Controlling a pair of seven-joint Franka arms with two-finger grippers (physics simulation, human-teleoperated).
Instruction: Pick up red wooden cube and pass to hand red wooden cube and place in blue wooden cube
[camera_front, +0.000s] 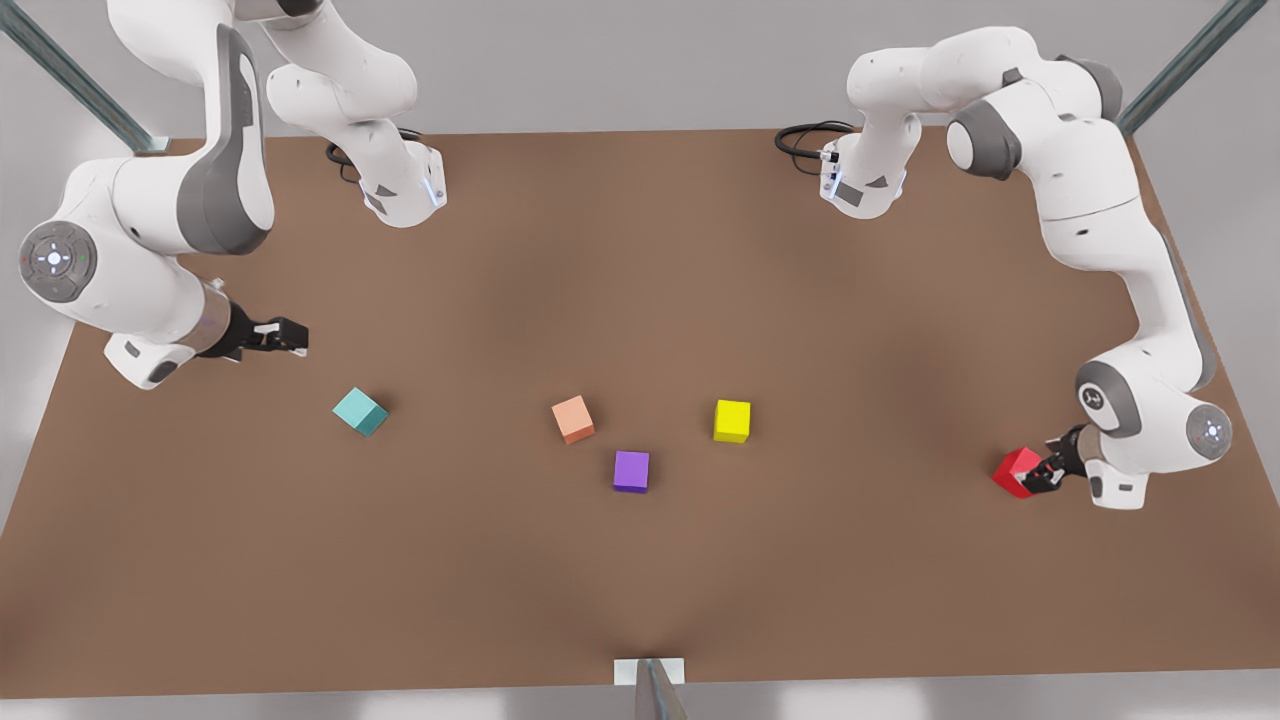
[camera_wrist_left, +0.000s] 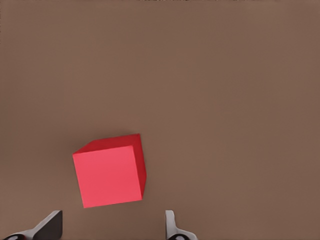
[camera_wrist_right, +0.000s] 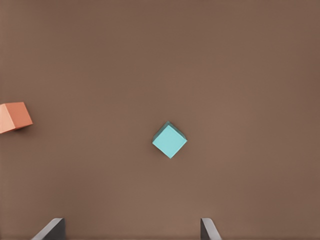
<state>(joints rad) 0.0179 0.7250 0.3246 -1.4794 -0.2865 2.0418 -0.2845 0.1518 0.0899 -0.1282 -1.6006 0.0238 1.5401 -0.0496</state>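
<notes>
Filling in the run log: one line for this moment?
left gripper: open, at red cube, not gripped | right gripper: open, waiting above teal cube

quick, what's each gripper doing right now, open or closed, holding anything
Left gripper: jaws open, right beside the red wooden cube, not gripping it.
Right gripper: jaws open, empty, hanging above the table near the blue wooden cube.

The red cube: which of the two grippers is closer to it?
The left gripper: it is open right beside the red cube, fingers not yet around it. The right gripper waits far across the table, above the teal cube.
</notes>
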